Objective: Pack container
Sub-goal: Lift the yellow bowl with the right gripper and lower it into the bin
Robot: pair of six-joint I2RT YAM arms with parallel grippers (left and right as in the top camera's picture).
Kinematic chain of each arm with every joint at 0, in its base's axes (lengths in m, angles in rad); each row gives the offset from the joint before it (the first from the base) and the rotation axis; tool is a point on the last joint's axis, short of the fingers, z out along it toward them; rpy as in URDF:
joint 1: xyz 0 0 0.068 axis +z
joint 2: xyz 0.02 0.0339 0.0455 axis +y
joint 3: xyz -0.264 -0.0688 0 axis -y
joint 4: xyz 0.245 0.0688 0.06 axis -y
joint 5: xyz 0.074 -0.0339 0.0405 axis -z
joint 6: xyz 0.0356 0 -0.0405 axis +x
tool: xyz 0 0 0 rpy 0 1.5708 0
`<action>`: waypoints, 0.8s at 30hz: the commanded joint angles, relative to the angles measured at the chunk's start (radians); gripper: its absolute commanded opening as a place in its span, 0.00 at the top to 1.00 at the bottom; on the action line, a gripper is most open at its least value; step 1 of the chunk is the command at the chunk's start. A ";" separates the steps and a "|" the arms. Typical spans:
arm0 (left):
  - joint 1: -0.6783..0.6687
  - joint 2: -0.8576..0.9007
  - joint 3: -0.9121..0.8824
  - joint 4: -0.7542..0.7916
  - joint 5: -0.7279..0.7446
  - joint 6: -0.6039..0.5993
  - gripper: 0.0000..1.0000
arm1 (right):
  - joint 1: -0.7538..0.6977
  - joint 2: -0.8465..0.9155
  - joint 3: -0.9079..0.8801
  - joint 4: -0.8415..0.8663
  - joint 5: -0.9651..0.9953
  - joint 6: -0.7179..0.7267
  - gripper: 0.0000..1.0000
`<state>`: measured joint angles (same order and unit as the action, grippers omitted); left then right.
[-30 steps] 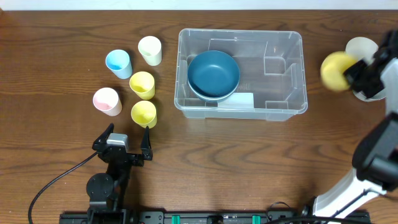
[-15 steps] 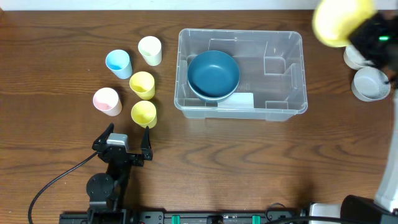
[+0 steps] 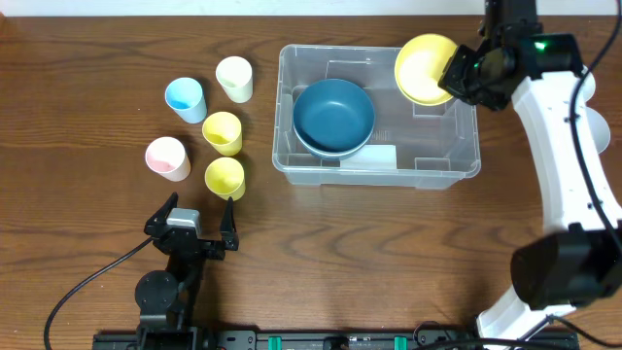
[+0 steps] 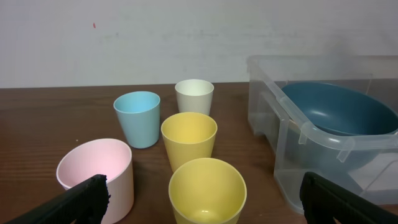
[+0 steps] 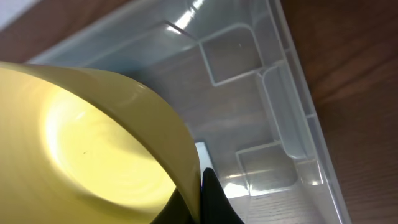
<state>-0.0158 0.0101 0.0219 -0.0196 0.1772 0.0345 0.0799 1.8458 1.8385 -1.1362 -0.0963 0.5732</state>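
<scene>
Since the earlier picture the right gripper [image 3: 455, 76], clamped on the rim of the round yellow plastic bowl [image 3: 422, 68], came from outside the large clear plastic rectangular container [image 3: 379, 175] to above its far right corner. Bare floor lies below, right of the round dark blue bowl [image 3: 333, 117]. The left gripper [image 3: 201, 209], jaws spread wide, waits well apart, near-left of the container.

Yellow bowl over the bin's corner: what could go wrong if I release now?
The yellow bowl overlaps the far right rim of the container; dropped here it may catch the rim and tip outside. The right gripper pinches only the bowl's edge, so it could slip. The blue bowl fills the left half; steering there risks a knock.
</scene>
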 commanded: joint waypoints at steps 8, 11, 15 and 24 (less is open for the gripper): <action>0.004 -0.006 -0.018 -0.032 0.014 0.014 0.02 | 0.006 0.109 -0.002 -0.017 0.018 -0.002 0.99; 0.004 -0.006 -0.018 -0.032 0.014 0.014 0.02 | 0.011 0.142 -0.002 -0.016 0.018 -0.002 0.99; 0.004 -0.006 -0.018 -0.033 0.014 0.014 0.02 | 0.014 0.188 -0.002 0.002 0.010 0.000 0.98; 0.004 -0.006 -0.018 -0.032 0.014 0.014 0.02 | 0.013 0.251 -0.002 0.018 0.010 0.017 0.97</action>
<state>-0.0158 0.0101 0.0219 -0.0196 0.1772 0.0345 0.0856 2.0853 1.8370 -1.1221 -0.0929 0.5770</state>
